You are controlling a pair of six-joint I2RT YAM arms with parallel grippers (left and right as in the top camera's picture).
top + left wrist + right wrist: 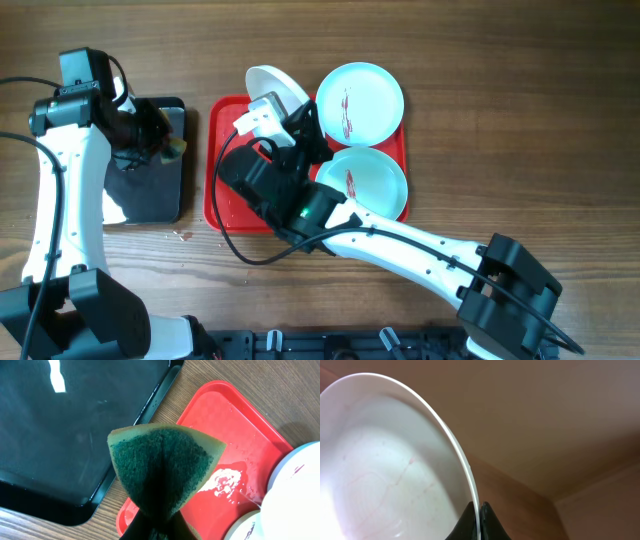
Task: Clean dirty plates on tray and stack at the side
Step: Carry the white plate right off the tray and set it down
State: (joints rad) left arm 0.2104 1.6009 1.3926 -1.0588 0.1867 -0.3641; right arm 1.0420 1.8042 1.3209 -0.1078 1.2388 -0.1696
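My right gripper (288,112) is shut on the rim of the white plate (275,82) and holds it tilted on edge above the far left of the red tray (225,200). In the right wrist view the fingers (479,519) pinch the rim, and the white plate (385,470) shows faint pink streaks. Two mint-blue plates (360,98) (370,180) with dark red streaks lie on the tray's right side. My left gripper (168,145) is shut on a green sponge (162,470), held over the gap between the black tray and the red tray (240,445).
A smaller black tray (150,190) lies left of the red tray; it also shows in the left wrist view (60,435). Water droplets lie on the red tray's floor (225,482). Bare wooden table (520,120) surrounds both trays.
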